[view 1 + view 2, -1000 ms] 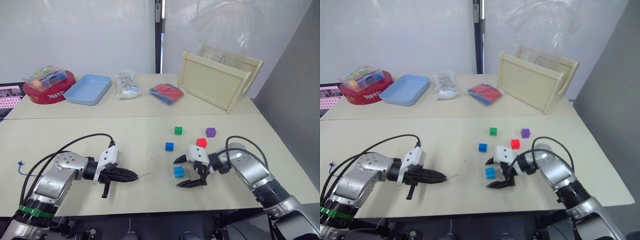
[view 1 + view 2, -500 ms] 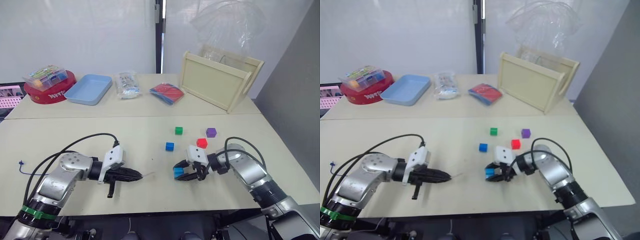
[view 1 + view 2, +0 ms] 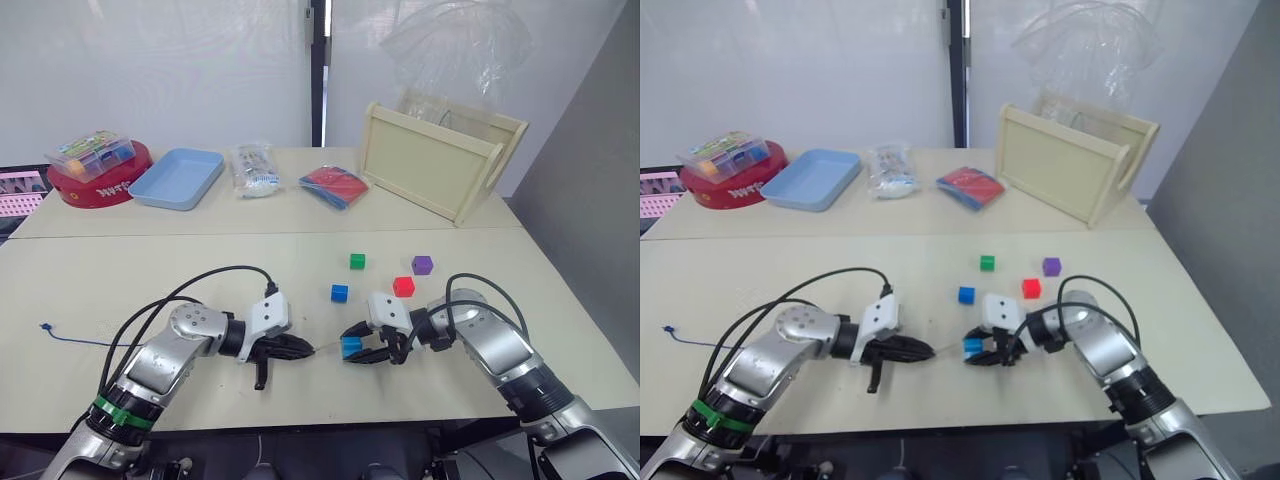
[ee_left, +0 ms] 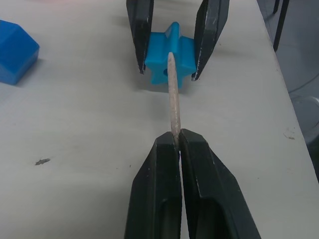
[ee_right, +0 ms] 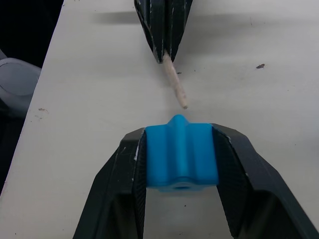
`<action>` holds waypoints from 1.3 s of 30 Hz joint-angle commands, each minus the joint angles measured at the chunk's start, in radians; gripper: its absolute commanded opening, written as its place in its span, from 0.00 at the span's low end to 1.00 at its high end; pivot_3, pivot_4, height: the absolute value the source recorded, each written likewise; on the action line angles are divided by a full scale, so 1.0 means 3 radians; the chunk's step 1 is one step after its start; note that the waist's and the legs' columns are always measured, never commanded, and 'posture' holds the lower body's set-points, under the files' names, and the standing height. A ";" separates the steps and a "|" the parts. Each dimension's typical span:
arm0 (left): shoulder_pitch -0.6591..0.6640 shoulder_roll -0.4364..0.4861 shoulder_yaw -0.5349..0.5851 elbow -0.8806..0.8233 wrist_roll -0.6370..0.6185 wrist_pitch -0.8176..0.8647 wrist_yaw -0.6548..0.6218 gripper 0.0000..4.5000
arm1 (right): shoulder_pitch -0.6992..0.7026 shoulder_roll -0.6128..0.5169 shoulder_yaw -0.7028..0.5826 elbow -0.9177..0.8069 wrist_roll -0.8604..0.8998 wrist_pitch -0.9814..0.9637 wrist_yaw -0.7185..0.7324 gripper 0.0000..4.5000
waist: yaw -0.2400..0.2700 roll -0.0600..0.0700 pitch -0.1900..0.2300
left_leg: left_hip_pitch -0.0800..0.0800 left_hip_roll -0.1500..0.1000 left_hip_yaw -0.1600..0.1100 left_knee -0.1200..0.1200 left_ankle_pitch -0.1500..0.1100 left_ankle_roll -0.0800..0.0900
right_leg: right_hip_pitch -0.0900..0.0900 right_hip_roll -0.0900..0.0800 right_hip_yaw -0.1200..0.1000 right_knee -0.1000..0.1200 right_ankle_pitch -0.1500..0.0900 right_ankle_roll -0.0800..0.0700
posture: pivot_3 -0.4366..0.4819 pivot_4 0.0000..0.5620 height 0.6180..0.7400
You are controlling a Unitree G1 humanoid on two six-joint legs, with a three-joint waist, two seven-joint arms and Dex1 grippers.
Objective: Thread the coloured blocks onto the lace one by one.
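My right gripper is shut on the light blue block, holding it just above the table with a hole facing left. My left gripper is shut on the lace's pale stiff tip, which points at the block and ends just short of it. The dark-blue lace trails back across the table to the left. The green, blue, red and purple blocks lie loose beyond the grippers.
Along the far table stand a red tin with a clear box on it, a light blue tray, a plastic packet, a red packet and a wooden crate.
The right gripper shut on the light blue block and shifted it slightly left. The left gripper carried the lace tip rightward until it nearly meets the block.
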 commanded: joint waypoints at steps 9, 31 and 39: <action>-0.0110 0.0207 -0.0151 -0.0211 0.0106 0.0317 -0.0089 0.00 | -0.0010 -0.0002 -0.0017 -0.0144 -0.0030 0.0016 -0.0001 0.31 | 0.0001 0.0000 0.0000 | 0.0000 0.0000 0.0000 0.0000 0.0000 0.0000 | 0.0000 0.0000 0.0000 0.0000 0.0000 0.0000 | 0.48 0.27 1.00; -0.0436 0.0074 -0.0339 -0.0316 0.0194 0.0731 0.0088 0.00 | 0.0047 0.0001 0.0007 -0.0263 -0.0056 0.0090 0.0026 0.31 | 0.0000 -0.0001 0.0000 | 0.0000 -0.0001 0.0000 0.0001 0.0000 0.0000 | 0.0000 0.0000 0.0000 0.0000 0.0000 0.0000 | 0.48 0.27 1.00; -0.0506 -0.0185 -0.0360 -0.0325 0.0161 0.0780 0.0205 0.00 | 0.0072 -0.0002 0.0011 -0.0297 -0.0062 0.0111 0.0008 0.31 | 0.0010 -0.0001 0.0000 | -0.0002 -0.0002 0.0000 0.0003 0.0000 0.0000 | 0.0000 -0.0001 0.0000 -0.0001 0.0000 0.0000 | 0.48 0.27 1.00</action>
